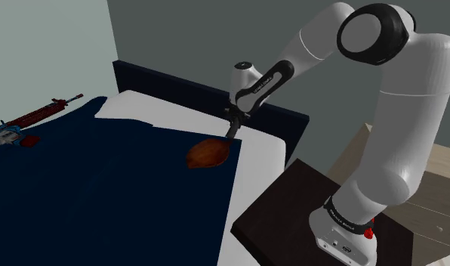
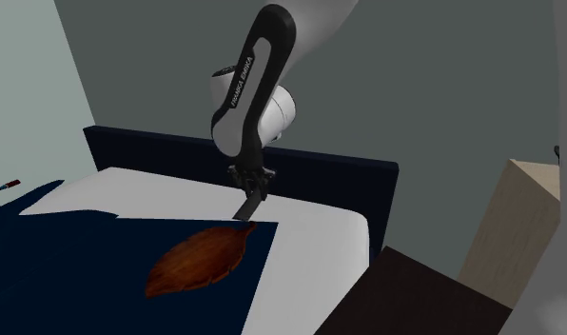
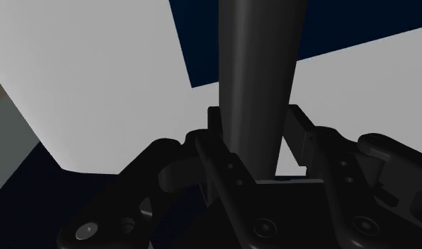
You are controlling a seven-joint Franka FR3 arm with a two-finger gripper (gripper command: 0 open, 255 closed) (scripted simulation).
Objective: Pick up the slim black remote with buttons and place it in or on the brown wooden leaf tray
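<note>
Black claw (image 2: 250, 186) is squeezed tight on the slim dark remote (image 2: 245, 206). The remote hangs down from it over the bed (image 2: 310, 238). Its low end is right at the pointed tip of the brown leaf tray (image 2: 198, 257), and I cannot tell if they touch. The tray lies on the dark blue blanket (image 2: 63, 276), near the edge of the white sheet.

Small white letters run along the arm (image 2: 245, 76). They look like FRANKA EMIKA.

The wrist view shows what the others do not: both fingers (image 3: 215, 141) press the remote's sides. The shoulder view shows a red and black toy gun (image 1: 35, 117) far off on the blanket, and the dark stand (image 1: 291, 204) beside the bed.
</note>
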